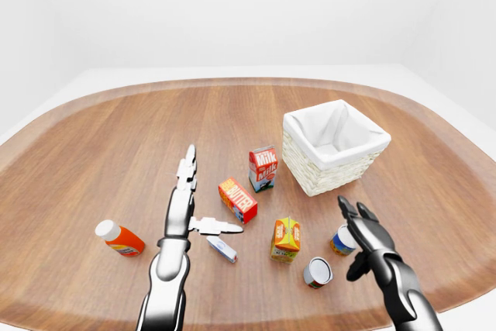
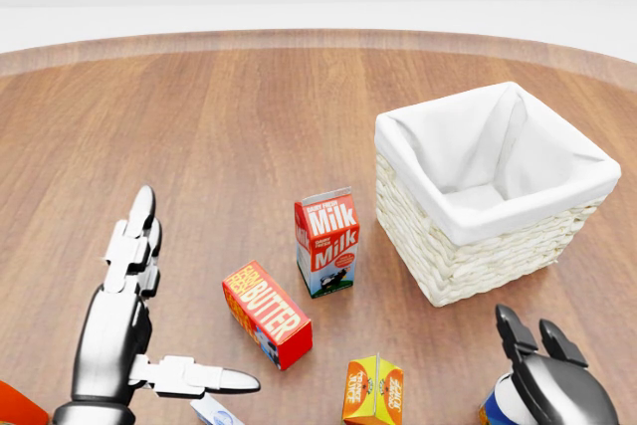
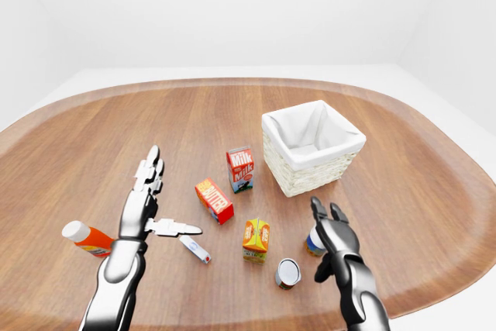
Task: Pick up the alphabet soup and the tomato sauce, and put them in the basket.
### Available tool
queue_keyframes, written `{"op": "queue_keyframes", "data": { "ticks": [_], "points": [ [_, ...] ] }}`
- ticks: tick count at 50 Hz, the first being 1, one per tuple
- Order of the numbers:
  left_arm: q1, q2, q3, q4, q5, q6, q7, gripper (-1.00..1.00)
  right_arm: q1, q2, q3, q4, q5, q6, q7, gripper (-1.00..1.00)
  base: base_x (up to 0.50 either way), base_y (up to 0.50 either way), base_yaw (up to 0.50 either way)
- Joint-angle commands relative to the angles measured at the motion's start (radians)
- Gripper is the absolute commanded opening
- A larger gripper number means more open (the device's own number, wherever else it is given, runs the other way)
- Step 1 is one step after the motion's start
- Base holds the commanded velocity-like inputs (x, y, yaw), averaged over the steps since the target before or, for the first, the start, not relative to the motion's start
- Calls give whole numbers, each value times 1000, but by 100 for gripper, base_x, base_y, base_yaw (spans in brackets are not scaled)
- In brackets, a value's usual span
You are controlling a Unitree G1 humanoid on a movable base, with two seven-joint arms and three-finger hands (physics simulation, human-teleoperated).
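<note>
The alphabet soup [image 1: 340,241], a can with a blue and orange label, stands upright low in the left-eye view. My right hand [image 1: 354,242] is open just right of it, fingers spread beside and above the can, not closed round it. The tomato sauce [image 1: 317,272], a red can, stands upright to the lower left of the soup, its grey end facing the camera. The white-lined wicker basket [image 1: 311,178] stands above them and holds nothing. My left hand [image 1: 209,191] is open over the table at the left, fingers straight, thumb pointing right.
Left of the basket stands a milk carton [image 1: 263,168]. Below it are a butter box [image 1: 238,200] and an orange juice carton [image 1: 286,239]. A small white tube [image 1: 222,248] lies by my left thumb. An orange bottle [image 1: 120,239] lies far left. The round wooden table's edge [image 1: 465,269] curves close on the right.
</note>
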Motion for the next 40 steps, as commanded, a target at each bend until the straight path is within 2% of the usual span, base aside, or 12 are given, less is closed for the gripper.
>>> {"op": "queue_keyframes", "data": {
  "ticks": [1, 10, 23, 40],
  "points": [
    [-2, -2, 7, -1, -12, 0, 4, 100, -42, -18, 14, 60, 14, 5, -14, 100, 0, 0, 0],
    [1, -2, 4, -7, -10, 0, 3, 100, -58, -25, 21, 82, 24, 11, -17, 100, 0, 0, 0],
    [3, -1, 3, -7, -9, 0, 0, 100, -99, -38, 50, 207, 40, -6, -78, 100, 0, 0, 0],
    [2, -1, 2, -4, -8, 0, -2, 100, -136, -51, 80, 315, 60, -6, -126, 100, 0, 0, 0]
  ]
}}
